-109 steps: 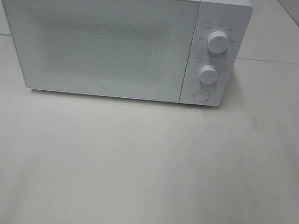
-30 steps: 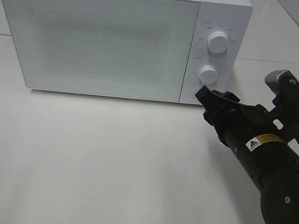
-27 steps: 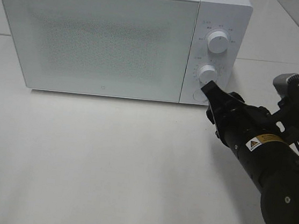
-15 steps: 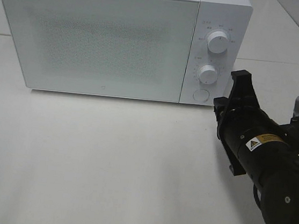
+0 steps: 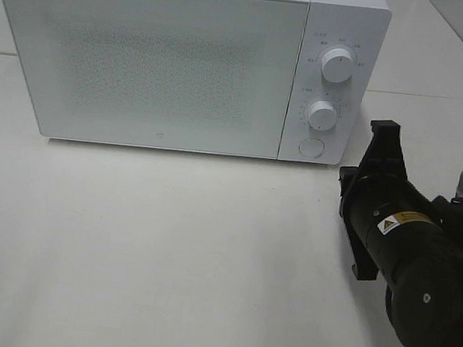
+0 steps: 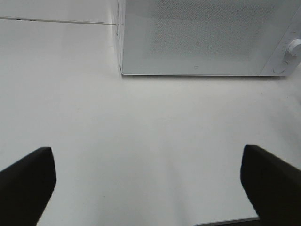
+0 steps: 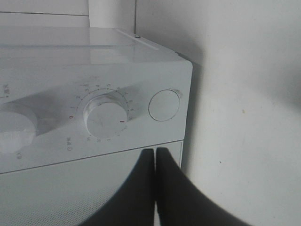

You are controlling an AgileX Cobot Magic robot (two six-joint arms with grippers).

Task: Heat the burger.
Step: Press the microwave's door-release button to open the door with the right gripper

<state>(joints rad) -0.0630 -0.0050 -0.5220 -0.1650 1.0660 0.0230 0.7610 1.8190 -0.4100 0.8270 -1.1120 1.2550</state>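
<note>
My right claw is pinched shut on nothing, with the round button of the microwave just past its tips. My left claw gapes wide, empty, above the tabletop. I can't tell where the burger is.

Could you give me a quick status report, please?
Left gripper open, empty. Right gripper shut, empty, near round button on white boxy microwave. Burger not in view. Door closed.

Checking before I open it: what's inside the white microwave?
The white box-shaped microwave is shut; its speckled door hides the cavity. Whether the burger is inside cannot be seen.
</note>
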